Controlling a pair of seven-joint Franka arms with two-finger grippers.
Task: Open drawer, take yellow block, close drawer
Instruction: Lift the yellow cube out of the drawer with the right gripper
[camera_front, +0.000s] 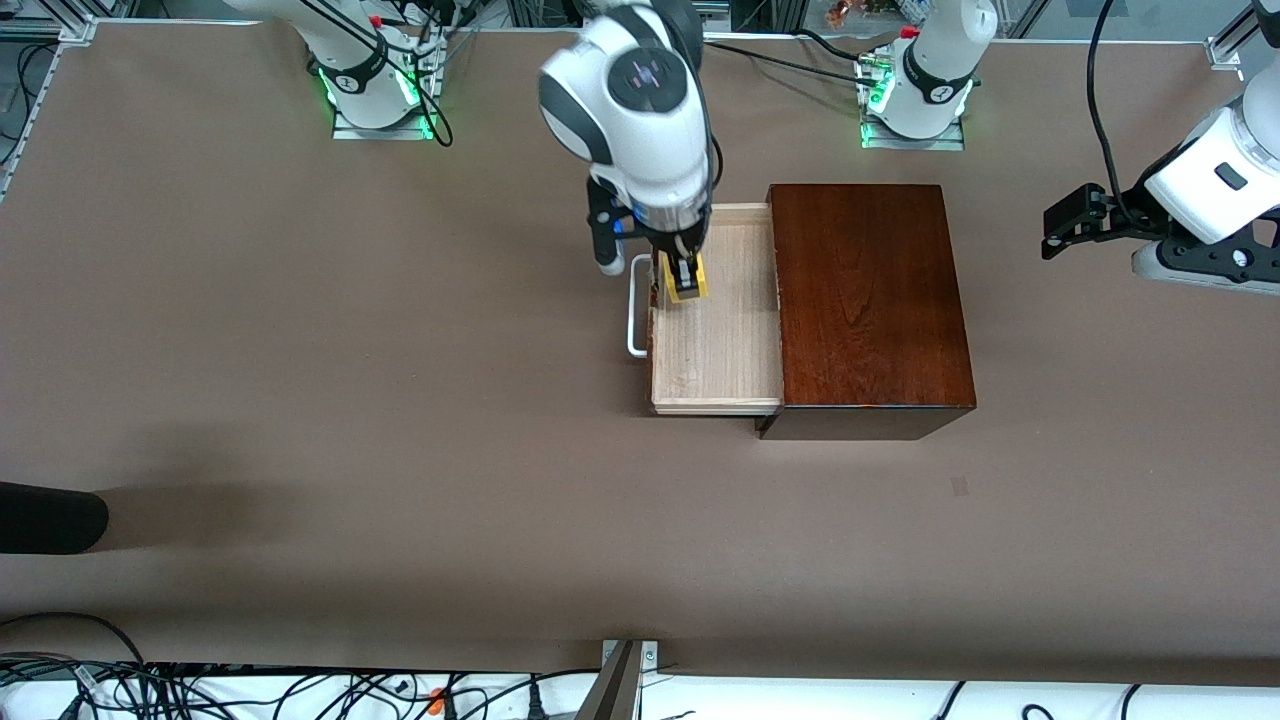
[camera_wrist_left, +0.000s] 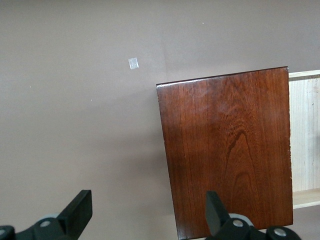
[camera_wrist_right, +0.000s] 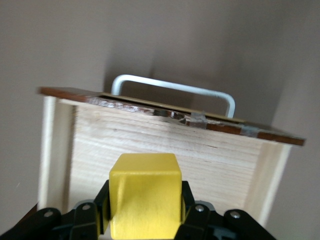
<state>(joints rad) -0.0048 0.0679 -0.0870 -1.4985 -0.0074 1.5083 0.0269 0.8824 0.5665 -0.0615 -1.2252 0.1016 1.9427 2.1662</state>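
The drawer is pulled out of the dark reddish-brown box toward the right arm's end of the table; its pale interior and white bar handle show. My right gripper is over the open drawer near its front, shut on the yellow block. In the right wrist view the yellow block sits between the fingers above the drawer, with the handle past the dark front. My left gripper waits open and empty near the left arm's end of the table; in its wrist view one finger overlaps the box.
A dark object lies at the table's edge toward the right arm's end, nearer the front camera. A small pale mark sits on the table nearer the camera than the box. Cables run along the table's near edge.
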